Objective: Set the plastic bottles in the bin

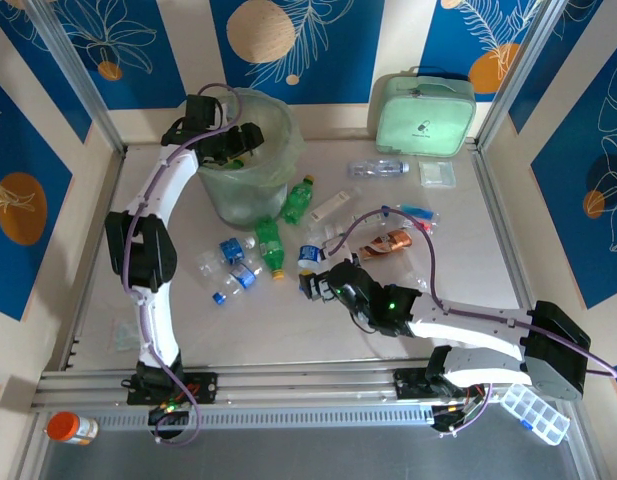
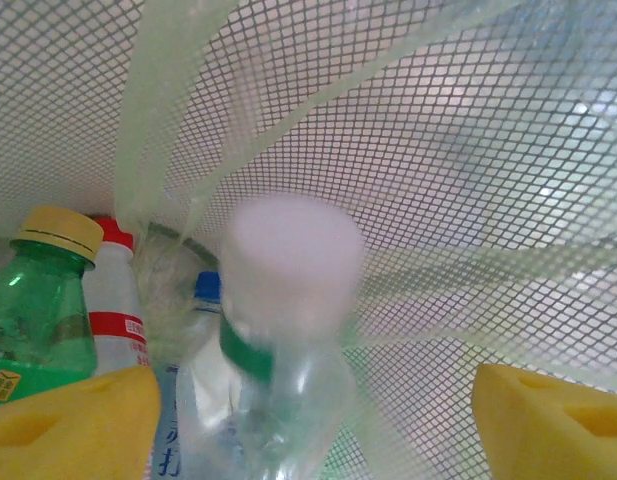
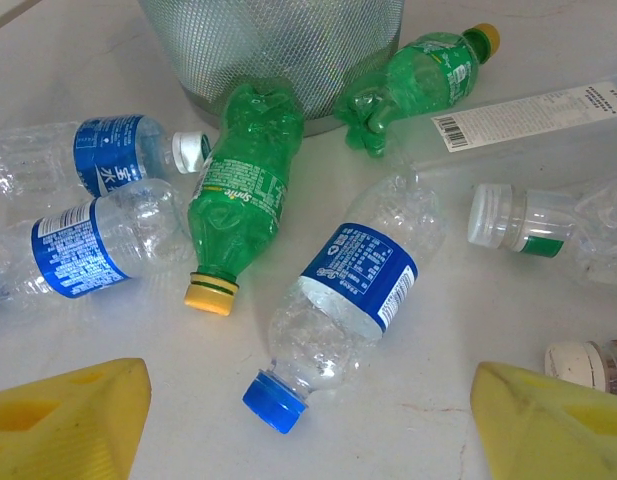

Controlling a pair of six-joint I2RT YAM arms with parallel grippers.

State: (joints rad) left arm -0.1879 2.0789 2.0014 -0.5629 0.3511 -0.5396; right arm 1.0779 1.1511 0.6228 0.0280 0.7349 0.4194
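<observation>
We have our left gripper (image 2: 308, 425) spread wide inside the bin (image 1: 238, 195), a blurred white-capped bottle (image 2: 288, 300) loose between the pads (image 2: 68, 420), touching neither. Our right gripper (image 3: 308, 420) gapes equally wide, empty, over a blue-capped bottle (image 3: 338, 305) lying on the table (image 3: 438, 350); a green bottle (image 3: 243, 190) and others lie by the bin's foot.

The bin (image 1: 250, 150) stands at the far left of the table (image 1: 488, 260). Many plastic bottles (image 1: 268, 238) lie on the table at its near side, and other bottles (image 2: 50, 300) inside it. To the right of the bin stands a case (image 1: 424, 112).
</observation>
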